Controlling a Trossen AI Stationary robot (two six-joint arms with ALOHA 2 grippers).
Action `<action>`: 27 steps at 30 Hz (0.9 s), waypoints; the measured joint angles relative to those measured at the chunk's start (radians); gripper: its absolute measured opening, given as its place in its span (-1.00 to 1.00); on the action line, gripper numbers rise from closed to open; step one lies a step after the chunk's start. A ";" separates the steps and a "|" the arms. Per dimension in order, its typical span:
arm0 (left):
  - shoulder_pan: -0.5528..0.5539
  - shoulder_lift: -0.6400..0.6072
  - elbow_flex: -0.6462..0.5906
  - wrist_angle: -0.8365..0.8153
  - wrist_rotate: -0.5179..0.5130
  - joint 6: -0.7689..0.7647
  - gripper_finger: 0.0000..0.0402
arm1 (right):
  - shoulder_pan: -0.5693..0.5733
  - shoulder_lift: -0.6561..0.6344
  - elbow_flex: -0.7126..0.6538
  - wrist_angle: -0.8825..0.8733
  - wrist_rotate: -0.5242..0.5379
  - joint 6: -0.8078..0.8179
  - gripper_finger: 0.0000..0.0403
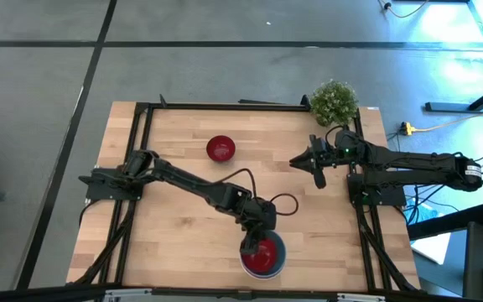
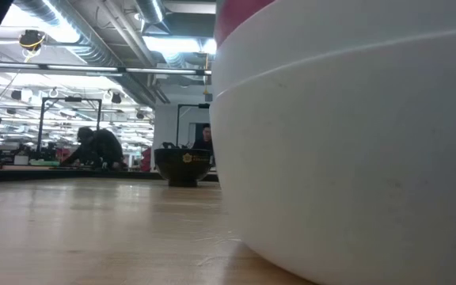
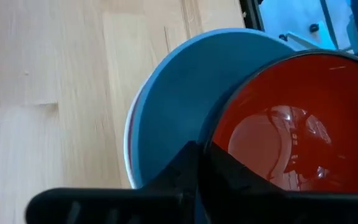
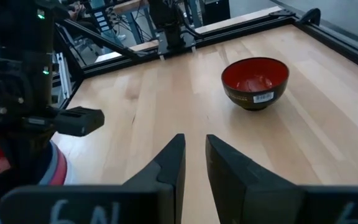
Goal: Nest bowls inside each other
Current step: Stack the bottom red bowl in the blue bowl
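Note:
A stack of nested bowls (image 1: 264, 258) stands at the table's near edge. Its white outer bowl (image 2: 347, 150) fills the low view, with a pink rim (image 2: 240, 16) above it. The blue bowl (image 3: 173, 106) lies on top of the stack, and a small dark red bowl (image 3: 291, 124) is held over it. My left gripper (image 1: 252, 242) is at this red bowl's rim. A second dark red bowl (image 1: 220, 148) stands alone toward the far side and also shows in the right wrist view (image 4: 255, 82). My right gripper (image 1: 318, 165) hovers empty near the table's right side, its fingers a narrow gap apart. My left gripper holds the small dark red bowl by its rim (image 3: 211, 140), on the side toward the table's left. One finger (image 3: 188, 168) stands outside the rim, between the red bowl and the blue one; the other finger is hidden. The fingers come from above. The bowl is held with its rim above the blue bowl's rim.
A small green potted plant (image 1: 334, 101) stands at the far right corner. A black frame (image 1: 225, 105) runs along the table's far and side edges. Bare wood lies between the stack and the lone red bowl. People sit at benches in the room behind (image 2: 93, 146).

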 joint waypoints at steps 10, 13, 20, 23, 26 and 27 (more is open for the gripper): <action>0.002 0.000 0.000 0.127 0.003 0.001 -0.70 | 0.007 0.000 0.000 0.000 0.000 0.002 -0.68; 0.011 0.000 0.000 0.124 0.003 0.002 -0.63 | 0.007 0.000 0.000 -0.001 0.000 0.001 -0.68; 0.017 0.000 0.000 0.128 0.035 0.000 -0.56 | 0.007 0.000 0.000 -0.013 0.000 0.000 -0.68; 0.014 -0.001 0.000 0.130 0.043 0.001 -0.57 | 0.007 0.000 0.000 -0.015 0.000 0.000 -0.68; 0.014 -0.010 0.000 0.140 0.042 0.022 -0.57 | 0.007 0.000 0.000 -0.015 0.000 0.000 -0.68; 0.014 -0.017 0.000 0.142 0.033 0.033 -0.57 | 0.007 0.000 0.000 -0.015 0.000 0.000 -0.68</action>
